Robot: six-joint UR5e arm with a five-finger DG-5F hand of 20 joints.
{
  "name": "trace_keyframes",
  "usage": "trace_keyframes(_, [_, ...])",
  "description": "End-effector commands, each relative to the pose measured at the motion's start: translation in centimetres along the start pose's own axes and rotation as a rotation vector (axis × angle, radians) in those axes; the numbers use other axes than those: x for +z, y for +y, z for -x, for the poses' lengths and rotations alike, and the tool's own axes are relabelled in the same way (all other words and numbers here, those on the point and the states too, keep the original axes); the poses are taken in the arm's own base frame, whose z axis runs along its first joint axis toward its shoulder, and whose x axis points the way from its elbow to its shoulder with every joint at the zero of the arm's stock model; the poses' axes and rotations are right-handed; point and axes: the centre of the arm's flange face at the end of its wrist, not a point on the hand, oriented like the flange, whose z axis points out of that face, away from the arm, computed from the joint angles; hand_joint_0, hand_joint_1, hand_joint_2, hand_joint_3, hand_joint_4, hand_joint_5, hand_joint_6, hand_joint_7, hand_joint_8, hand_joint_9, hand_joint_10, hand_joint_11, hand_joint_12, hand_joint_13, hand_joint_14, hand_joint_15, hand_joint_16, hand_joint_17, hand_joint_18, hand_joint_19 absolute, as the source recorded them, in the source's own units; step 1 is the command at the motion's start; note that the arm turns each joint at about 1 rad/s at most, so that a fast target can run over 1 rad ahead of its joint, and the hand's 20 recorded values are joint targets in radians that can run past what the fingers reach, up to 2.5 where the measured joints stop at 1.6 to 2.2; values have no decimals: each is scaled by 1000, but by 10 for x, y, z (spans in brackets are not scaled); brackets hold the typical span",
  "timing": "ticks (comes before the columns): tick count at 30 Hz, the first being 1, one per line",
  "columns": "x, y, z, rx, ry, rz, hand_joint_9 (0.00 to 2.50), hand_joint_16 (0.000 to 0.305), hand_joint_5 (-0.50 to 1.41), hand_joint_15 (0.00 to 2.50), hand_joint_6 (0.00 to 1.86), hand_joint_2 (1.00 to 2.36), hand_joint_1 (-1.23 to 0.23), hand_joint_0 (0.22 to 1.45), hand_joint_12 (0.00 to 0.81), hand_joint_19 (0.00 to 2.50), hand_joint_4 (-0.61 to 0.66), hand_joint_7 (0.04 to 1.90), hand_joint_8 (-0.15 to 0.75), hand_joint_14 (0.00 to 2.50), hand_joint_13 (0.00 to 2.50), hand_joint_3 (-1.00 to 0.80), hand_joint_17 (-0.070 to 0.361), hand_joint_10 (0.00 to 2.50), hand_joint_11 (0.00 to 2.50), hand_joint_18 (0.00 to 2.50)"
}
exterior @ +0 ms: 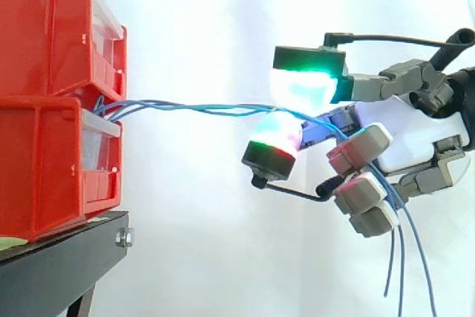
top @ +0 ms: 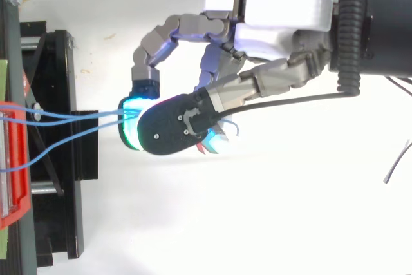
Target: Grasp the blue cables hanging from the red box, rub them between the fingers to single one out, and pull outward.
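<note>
A robotics lab test bench: a plain white curtain (exterior: 208, 272) screens off the background, two stacked red plastic bins (exterior: 44, 161) sit on a bolted black stand (exterior: 59, 272), and a robot hand (exterior: 419, 135) with glowing fingertip pads (exterior: 300, 88) pinches blue cables (exterior: 193, 107) strung from the bins.

**Tally from the remote desk**

I count two red plastic bins (exterior: 44, 168), one stacked on the other. One black metal stand (exterior: 67, 257) carries them, and I can see one silver bolt head (exterior: 125, 238) on its edge. There is one white curtain (exterior: 208, 243) and one robot hand (exterior: 415, 131).

The thin blue cables (exterior: 200, 108) run too tightly bunched in the side view for me to separate along the span. I make out three loose ends below the hand there, and three strands from above (top: 77, 115), so I put the count at three.
</note>
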Motion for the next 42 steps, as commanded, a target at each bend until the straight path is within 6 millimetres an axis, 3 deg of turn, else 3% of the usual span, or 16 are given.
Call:
trace_keyframes(1, [0,0,5,2,-6,-2,1364,54,-150,848,881,1010,-670,609,376,901,12,912,296,29,1183,-324,121,24,1094,964])
trace_keyframes(5, [-1,0,8,3,-9,-2,1357,56,-148,829,898,1012,-735,618,387,866,31,880,304,27,1193,-254,126,23,1092,991])
trace_keyframes(10, [-1,0,11,4,-6,-3,1298,53,-155,840,881,1005,-837,695,370,847,72,918,301,30,1157,-425,118,27,1094,960])
trace_keyframes(15, [-1,0,12,5,-6,-1,1286,53,-155,829,877,1002,-862,715,373,834,64,995,314,30,1150,-468,118,26,1094,963])
trace_keyframes(19, [-1,1,12,5,-6,0,1294,52,-150,834,880,1000,-835,671,367,852,135,953,307,32,1147,-500,117,25,1096,961])
trace_keyframes(27, [0,9,12,6,-6,15,1343,58,-147,854,874,1000,-649,494,397,878,91,883,317,28,1186,-500,132,23,1083,989])
trace_keyframes(31, [-2,16,12,6,-6,15,1334,54,-147,864,853,1001,-655,561,374,917,93,864,300,29,1169,-500,121,26,1088,949])
trace_keyframes(42, [-4,24,11,4,-5,6,1352,61,-147,835,878,1013,-772,611,407,863,95,926,331,28,1201,-181,137,22,1084,1010])
